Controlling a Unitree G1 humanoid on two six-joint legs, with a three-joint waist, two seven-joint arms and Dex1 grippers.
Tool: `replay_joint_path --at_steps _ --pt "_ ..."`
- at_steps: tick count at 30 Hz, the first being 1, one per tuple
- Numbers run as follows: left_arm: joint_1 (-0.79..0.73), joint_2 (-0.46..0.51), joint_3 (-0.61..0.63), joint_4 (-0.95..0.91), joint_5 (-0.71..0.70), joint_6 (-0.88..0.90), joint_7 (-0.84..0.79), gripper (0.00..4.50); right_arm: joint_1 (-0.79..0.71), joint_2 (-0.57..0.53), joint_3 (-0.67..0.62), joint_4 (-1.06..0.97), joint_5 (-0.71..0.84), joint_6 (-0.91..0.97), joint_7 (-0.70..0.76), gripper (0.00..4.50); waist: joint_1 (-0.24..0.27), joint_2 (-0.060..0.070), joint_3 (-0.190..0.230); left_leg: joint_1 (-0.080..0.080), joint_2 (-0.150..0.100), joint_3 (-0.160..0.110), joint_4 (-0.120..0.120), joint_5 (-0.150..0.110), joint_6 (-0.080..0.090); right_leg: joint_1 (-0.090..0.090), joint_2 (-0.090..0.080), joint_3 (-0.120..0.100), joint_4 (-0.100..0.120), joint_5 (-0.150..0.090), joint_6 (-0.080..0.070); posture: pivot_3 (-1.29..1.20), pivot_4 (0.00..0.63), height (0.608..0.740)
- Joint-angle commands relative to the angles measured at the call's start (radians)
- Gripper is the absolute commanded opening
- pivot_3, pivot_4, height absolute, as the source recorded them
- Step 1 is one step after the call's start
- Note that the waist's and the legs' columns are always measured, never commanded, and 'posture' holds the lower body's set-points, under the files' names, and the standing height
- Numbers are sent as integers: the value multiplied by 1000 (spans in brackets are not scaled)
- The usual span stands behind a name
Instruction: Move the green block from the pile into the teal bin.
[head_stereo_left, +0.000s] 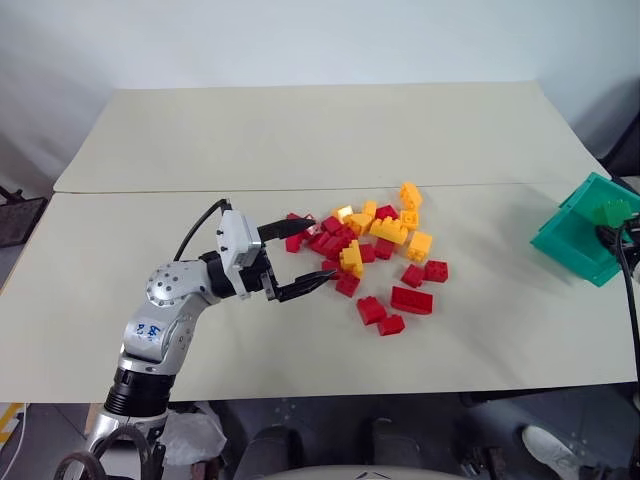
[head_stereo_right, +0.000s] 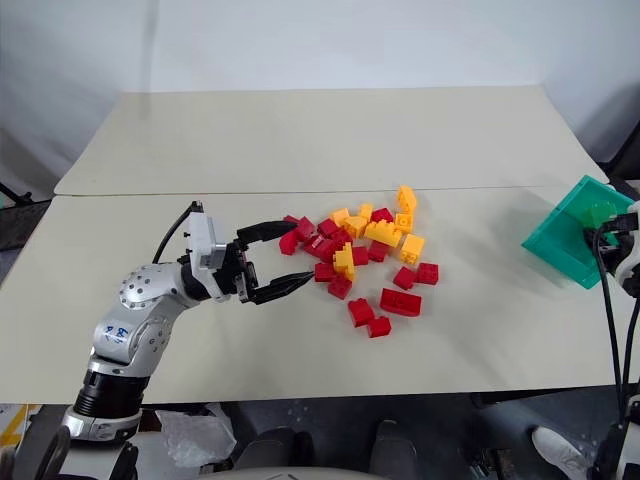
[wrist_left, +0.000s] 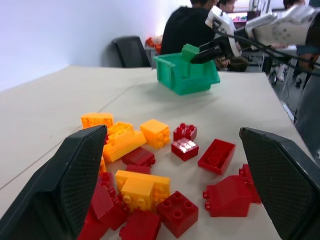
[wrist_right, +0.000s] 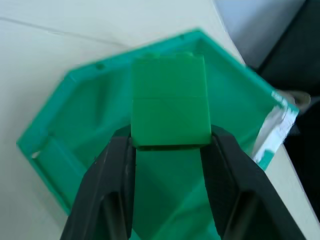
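The green block (wrist_right: 170, 102) sits between the black fingers of my right gripper (wrist_right: 170, 144), which is opening. It hangs just above the open top of the teal bin (wrist_right: 45, 136), which stands at the table's right edge (head_stereo_left: 570, 245). The left wrist view shows the same block (wrist_left: 190, 51) over the bin (wrist_left: 187, 80). The pile (head_stereo_left: 375, 245) of red and yellow-orange bricks lies in the middle of the table. My left gripper (head_stereo_left: 320, 252) is open at the pile's left side, its fingers well above the bricks, with nothing in it.
The beige table (head_stereo_left: 300, 140) has a seam running across it behind the pile. The bin is close to the table's right edge. A seated person (wrist_left: 187, 27) and a black chair (wrist_left: 131, 50) are beyond that edge. A shoe (head_stereo_left: 548, 446) shows on the floor by the near right corner.
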Motion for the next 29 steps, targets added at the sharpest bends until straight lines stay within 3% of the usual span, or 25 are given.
replay_joint_path --at_steps 1,7,9,13,17,19,23,29 --pt "1 2 10 -14 8 -15 5 4500 -83 -48 17 100 -25 -58 -39 2420 5 0 0 0 0 0 0 0 0 0 0 0 0 0 0 0 150 740" --pt "51 19 40 -51 3 -5 25 4500 -175 -65 61 240 -48 -184 -48 4470 10 0 0 -2 -1 -1 0 0 0 0 0 -1 -2 0 0 0 150 740" --pt "69 34 55 -59 5 -7 30 4500 -179 -66 57 240 -32 -232 -13 4470 8 0 0 -3 -1 -2 0 0 0 0 0 -1 -2 0 0 0 150 740" --pt "122 77 113 -76 15 -16 56 4500 -91 3 5 47 148 -350 286 4470 5 2 1 -3 0 -2 0 0 0 0 0 -1 -3 0 0 0 150 740" --pt "192 135 171 -64 38 -23 71 4500 90 92 17 -250 311 -329 496 4470 7 1 1 -1 1 -3 -1 0 0 0 1 -2 -1 0 0 0 150 740" --pt "257 169 225 -43 52 -48 70 4500 228 116 82 -427 393 -265 649 4470 12 2 1 -1 1 -4 0 -1 -1 0 1 -2 0 0 0 0 150 740" --pt "323 198 272 -15 62 -86 62 4500 339 115 136 -519 379 -289 742 4470 24 3 2 -1 0 -6 0 -2 0 1 -1 -2 -1 0 1 0 150 740" --pt "443 229 349 -18 56 -151 26 4500 389 110 120 -483 345 -345 744 4470 30 3 2 0 0 -4 1 -2 1 2 -1 -1 -3 1 1 0 150 740"
